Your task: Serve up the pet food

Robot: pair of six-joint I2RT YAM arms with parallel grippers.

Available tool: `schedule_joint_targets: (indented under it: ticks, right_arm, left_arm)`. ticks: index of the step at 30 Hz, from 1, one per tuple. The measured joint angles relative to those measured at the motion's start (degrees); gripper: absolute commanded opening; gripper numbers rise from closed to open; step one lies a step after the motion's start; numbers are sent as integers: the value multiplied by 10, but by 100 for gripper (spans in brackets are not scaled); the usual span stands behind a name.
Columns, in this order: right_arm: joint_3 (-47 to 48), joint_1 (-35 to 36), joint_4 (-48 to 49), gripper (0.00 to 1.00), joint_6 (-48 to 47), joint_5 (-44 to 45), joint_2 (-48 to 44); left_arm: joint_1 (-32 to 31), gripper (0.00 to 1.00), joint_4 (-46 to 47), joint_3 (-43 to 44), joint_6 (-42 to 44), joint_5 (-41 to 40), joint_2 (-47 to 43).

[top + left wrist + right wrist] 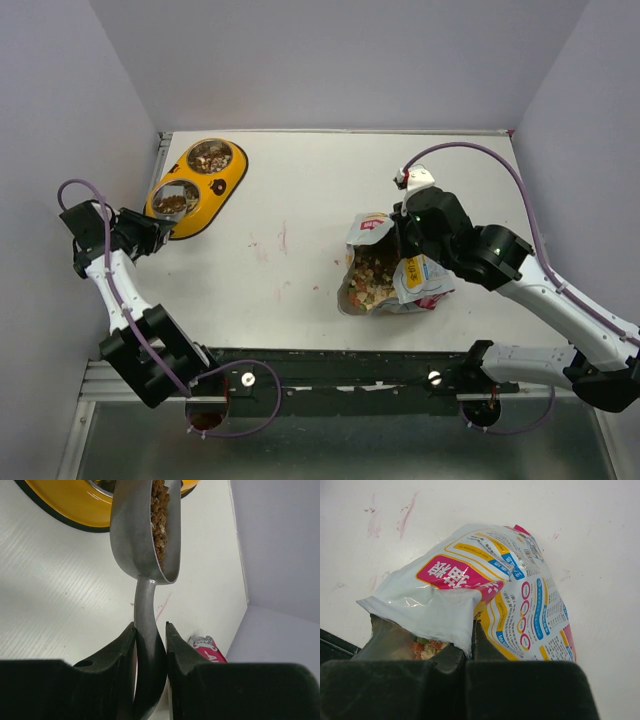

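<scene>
- Left end effector [150,628]: black fingers clamped on the curved handle of a smooth silver metal scoop [142,545]. The scoop's trough carries small brown kibble [160,525], and its tip is at the glossy yellow double bowl [236,168] with two steel cups.
- Right end effector [469,652]: closed on the open edge of the crinkly white-yellow-pink pouch [520,595]. The pouch lies mid-right on the surface, and mixed kibble [372,278] shows inside.
- Surface [300,190]: matte white with faint reddish stains [283,238]. Plain pale lilac-grey walls enclose it.

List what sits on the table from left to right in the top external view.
yellow double bowl → pink stains → pet food pouch
</scene>
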Motion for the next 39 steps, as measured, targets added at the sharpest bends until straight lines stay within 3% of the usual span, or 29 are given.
schedule_joint_targets:
  ticks: [14, 39]
  right_arm:
    - [-16, 3, 18, 1, -23, 0, -10]
    - [-16, 3, 22, 1, -26, 1, -5]
  left_arm:
    - [0, 0, -127, 125, 87, -36, 106]
    - [-54, 0, -278, 339, 122, -167, 233]
